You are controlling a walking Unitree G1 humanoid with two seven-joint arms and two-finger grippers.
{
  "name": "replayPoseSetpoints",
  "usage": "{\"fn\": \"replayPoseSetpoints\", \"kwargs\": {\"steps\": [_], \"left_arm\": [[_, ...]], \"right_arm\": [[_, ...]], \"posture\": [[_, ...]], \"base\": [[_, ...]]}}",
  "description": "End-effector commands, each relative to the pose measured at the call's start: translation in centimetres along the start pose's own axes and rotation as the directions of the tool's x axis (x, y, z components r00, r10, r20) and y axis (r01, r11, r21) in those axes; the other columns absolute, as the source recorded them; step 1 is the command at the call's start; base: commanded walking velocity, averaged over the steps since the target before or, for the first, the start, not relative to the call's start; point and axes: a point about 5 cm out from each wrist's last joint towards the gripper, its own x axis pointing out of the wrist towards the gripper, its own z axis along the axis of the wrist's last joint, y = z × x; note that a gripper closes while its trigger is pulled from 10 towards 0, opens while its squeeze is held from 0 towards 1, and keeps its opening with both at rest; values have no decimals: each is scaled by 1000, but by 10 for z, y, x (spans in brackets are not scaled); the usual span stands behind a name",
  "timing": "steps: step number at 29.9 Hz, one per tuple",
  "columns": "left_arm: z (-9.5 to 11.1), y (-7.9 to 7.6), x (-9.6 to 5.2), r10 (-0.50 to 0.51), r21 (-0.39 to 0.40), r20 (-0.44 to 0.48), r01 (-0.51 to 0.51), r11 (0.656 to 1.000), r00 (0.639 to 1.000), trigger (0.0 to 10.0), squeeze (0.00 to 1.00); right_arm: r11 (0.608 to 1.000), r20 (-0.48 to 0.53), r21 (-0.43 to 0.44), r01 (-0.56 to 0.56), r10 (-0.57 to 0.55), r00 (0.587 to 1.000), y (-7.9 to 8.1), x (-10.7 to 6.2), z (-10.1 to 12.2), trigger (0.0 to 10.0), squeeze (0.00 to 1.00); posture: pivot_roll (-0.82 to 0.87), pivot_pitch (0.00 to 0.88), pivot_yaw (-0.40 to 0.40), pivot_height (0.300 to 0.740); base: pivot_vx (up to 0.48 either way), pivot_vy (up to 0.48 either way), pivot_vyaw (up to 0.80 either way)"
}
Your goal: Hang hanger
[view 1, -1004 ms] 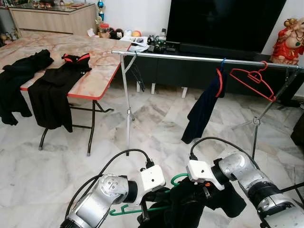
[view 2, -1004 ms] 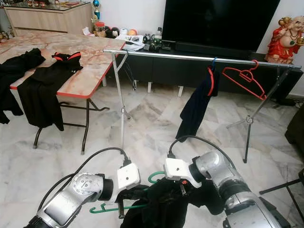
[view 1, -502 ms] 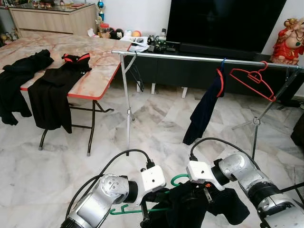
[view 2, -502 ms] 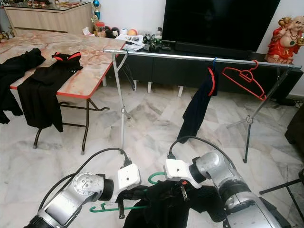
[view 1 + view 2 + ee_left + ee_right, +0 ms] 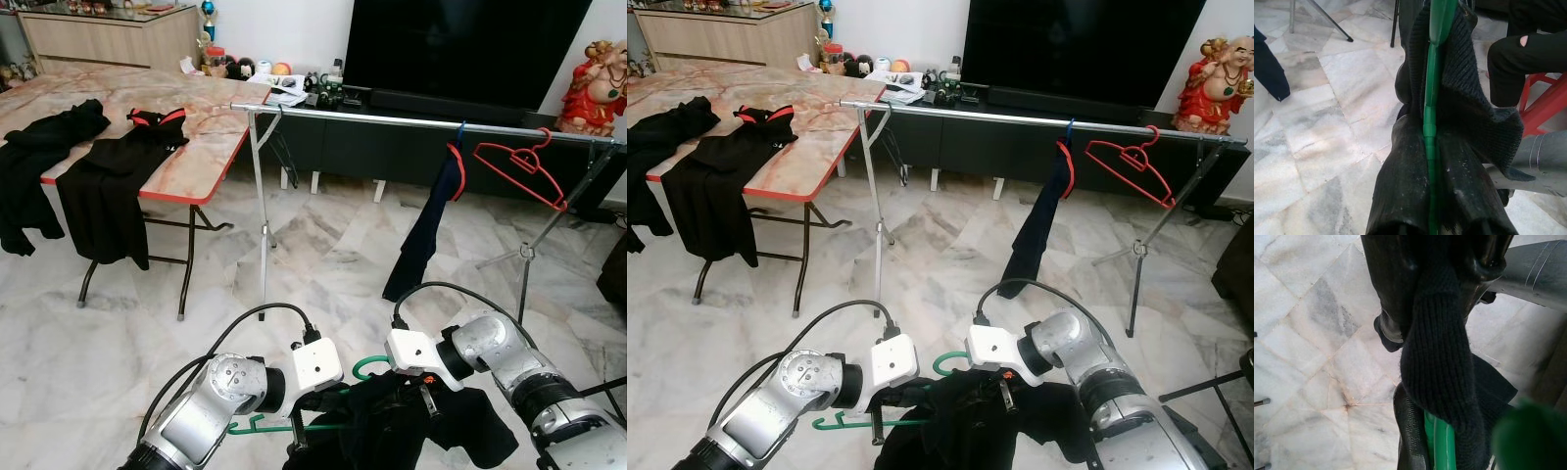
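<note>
Setting: white-grey marble floor (image 5: 323, 255), a dark TV console along the far wall.

You have the left gripper (image 5: 1432, 196) low in the head views, about 7 o'clock, its two black fingers (image 5: 1400, 191) closed on the green hanger (image 5: 1431, 112). In the left wrist view the green bar runs straight down the gap between them. The black knit garment (image 5: 1469, 107) is draped over that hanger and hangs to one side.

Your right gripper (image 5: 1442, 264) sits just beside the left one, at about 5 o'clock in the head views. Its fingers are buried in the same black garment (image 5: 392, 431); a knit fold passes between them and they pinch it. The green hook (image 5: 370, 369) shows between the two wrists.

Outward from the hands: the silver clothes rail (image 5: 392, 118) crosses the upper frame from 11 to 2 o'clock on thin metal legs. On it hangs a dark blue garment (image 5: 426, 230) on a blue hanger, and near the rail's right end an empty red hanger (image 5: 519, 166), tilted.

At 10 o'clock, a folding table (image 5: 201, 162) with a marbled top and red edge. Two black garments (image 5: 103, 196) lie on it and droop over the near edge.

At 2 o'clock, a red figurine (image 5: 598, 83) stands by the screen.
</note>
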Motion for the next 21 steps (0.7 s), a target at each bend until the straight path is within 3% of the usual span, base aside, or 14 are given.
{"fn": "replayPoseSetpoints", "kwargs": {"steps": [1,5,6,7,13,21], "left_arm": [[26,14,-4,59,91,81,-66,994,995,10000,0],[23,14,-5,48,75,65,-53,996,997,10000,0],[23,14,-6,44,75,67,-49,996,997,10000,698],[21,11,-6,14,67,63,-18,998,998,10000,1000],[11,2,-6,-46,77,13,45,996,999,10000,1000],[-3,9,-30,-36,67,-82,42,997,996,10000,1000]], "right_arm": [[998,-38,11,-63,63,997,7,8,-6,0,0],[998,-40,11,-55,55,998,6,7,-6,0,0],[999,-43,13,-51,52,998,6,7,-6,0,0],[999,-51,16,-46,47,998,7,7,-8,0,0],[999,-107,20,-28,30,994,8,9,-14,0,0],[999,-158,29,40,-35,987,6,0,-23,0,0]], "posture": [[222,0,-118,740],[222,0,-118,740],[221,0,-115,740],[222,0,-112,740],[218,0,-103,740],[223,0,-108,740]], "base": [[0,0,0],[0,0,0],[0,0,0],[0,0,0],[0,0,0],[0,0,0]]}}
